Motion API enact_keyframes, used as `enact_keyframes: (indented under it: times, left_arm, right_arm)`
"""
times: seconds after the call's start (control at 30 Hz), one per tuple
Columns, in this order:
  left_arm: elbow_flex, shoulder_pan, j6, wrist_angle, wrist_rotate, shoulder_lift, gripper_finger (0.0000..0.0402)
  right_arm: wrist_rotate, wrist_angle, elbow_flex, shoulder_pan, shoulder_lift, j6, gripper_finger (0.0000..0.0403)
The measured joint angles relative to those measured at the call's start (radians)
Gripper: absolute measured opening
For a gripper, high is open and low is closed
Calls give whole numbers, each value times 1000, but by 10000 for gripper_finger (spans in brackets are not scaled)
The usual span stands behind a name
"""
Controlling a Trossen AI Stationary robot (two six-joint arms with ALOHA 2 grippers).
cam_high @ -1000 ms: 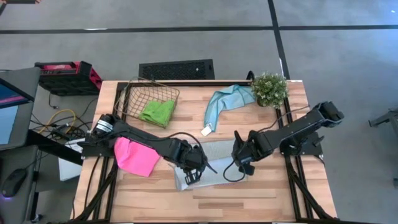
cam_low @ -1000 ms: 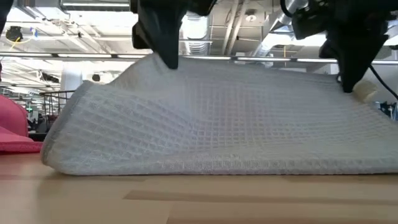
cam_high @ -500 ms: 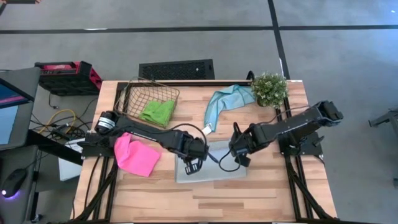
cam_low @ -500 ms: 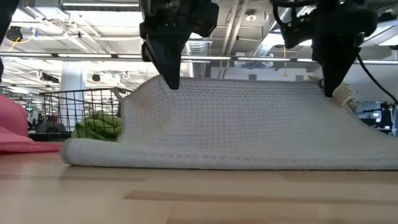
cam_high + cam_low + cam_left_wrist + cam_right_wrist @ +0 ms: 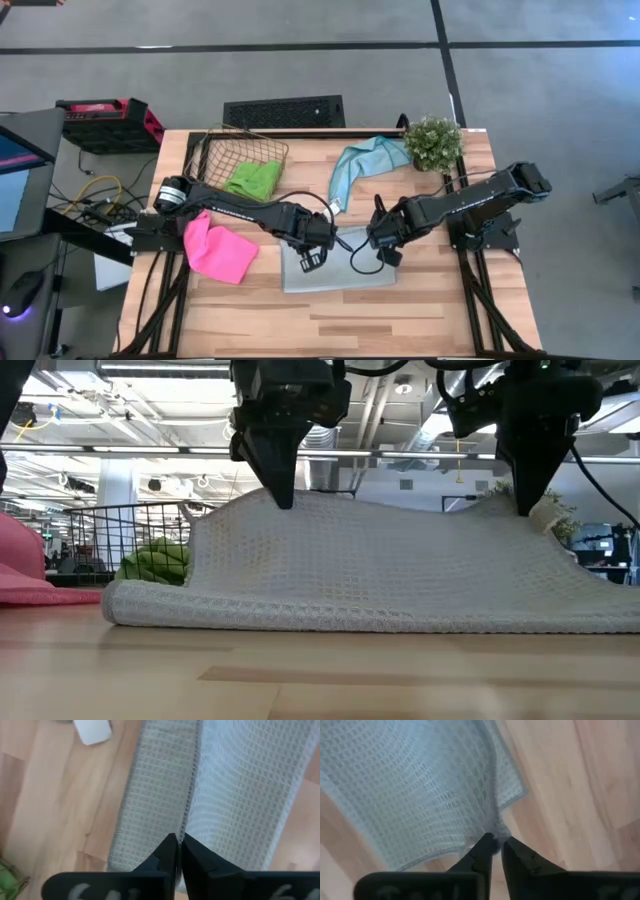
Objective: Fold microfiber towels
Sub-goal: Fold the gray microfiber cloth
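My left end effector (image 5: pixel 312 243) pinches one upper corner of the pale grey towel (image 5: pixel 335 272), its two fingers closed on the hem where the top layer meets the layer below, as my left wrist view shows (image 5: pixel 176 851). My right end effector (image 5: pixel 381 240) grips the opposite upper corner of the same towel, fingers starting to open at the edge (image 5: pixel 495 845). Between the two grips the cloth hangs in a raised fold, sagging slightly in the middle, while its lower part lies flat on the wooden surface (image 5: pixel 420 320) near the front centre. From the low view the lifted edge runs from one grip (image 5: pixel 278 485) to the other (image 5: pixel 522 495).

The hot pink towel (image 5: pixel 218 251) lies crumpled to the left of the grey one. The bright green towel (image 5: pixel 252 180) sits inside the wire basket (image 5: pixel 215 150) at the back left. The light teal-blue towel (image 5: pixel 362 162) lies at the back, just beside the potted plant (image 5: pixel 433 143).
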Motion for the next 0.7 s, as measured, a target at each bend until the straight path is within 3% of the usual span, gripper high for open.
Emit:
enact_keyframes:
  times: [0.33, 0.53, 0.7]
  left_arm:
    - [0, 29, -3, 0, -32, 0, 111]
    - [0, 19, -32, 8, 30, -3, 137]
    - [1, -36, -67, 14, 46, -41, 140]
  right_arm:
    - [45, 0, 0, -20, 0, -8, 152]
    - [-68, -7, 2, 16, -11, -180, 192]
    - [-81, 12, -2, 125, 0, -385, 203]
